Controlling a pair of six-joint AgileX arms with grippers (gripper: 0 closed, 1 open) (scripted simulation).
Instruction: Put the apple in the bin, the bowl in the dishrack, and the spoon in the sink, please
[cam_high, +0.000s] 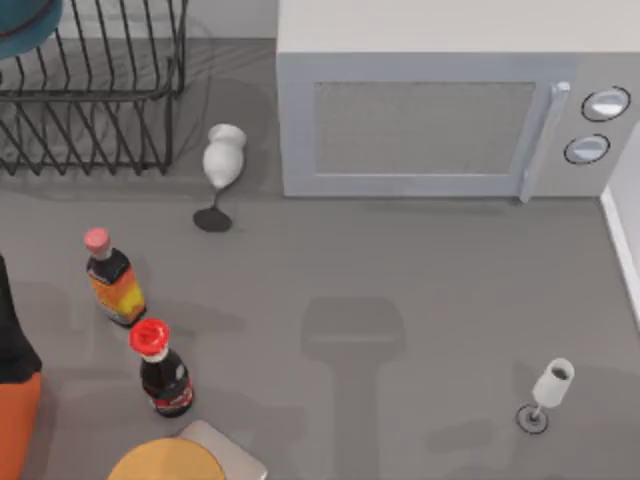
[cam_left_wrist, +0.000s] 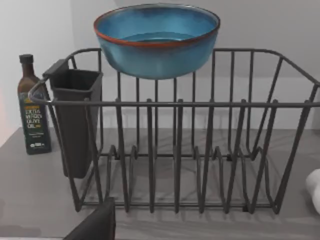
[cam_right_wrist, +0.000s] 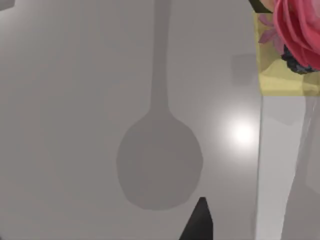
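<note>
The deep teal-blue glazed bowl (cam_left_wrist: 157, 40) above the black wire dishrack (cam_left_wrist: 190, 150), ahead of the left pincer, looks heavy, slippery, rim-graspable; pincer state unclear.

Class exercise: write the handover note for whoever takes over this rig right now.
Left gripper: low in front of the dishrack, facing it.
Right gripper: over a grey surface with a spoon-shaped shadow on it.
Bowl: upright at the rack's far top edge; whether it rests there or is held, cannot tell.
Done: nothing confirmed.
Left: settle bowl in rack; apple to bin; spoon to sink.
</note>
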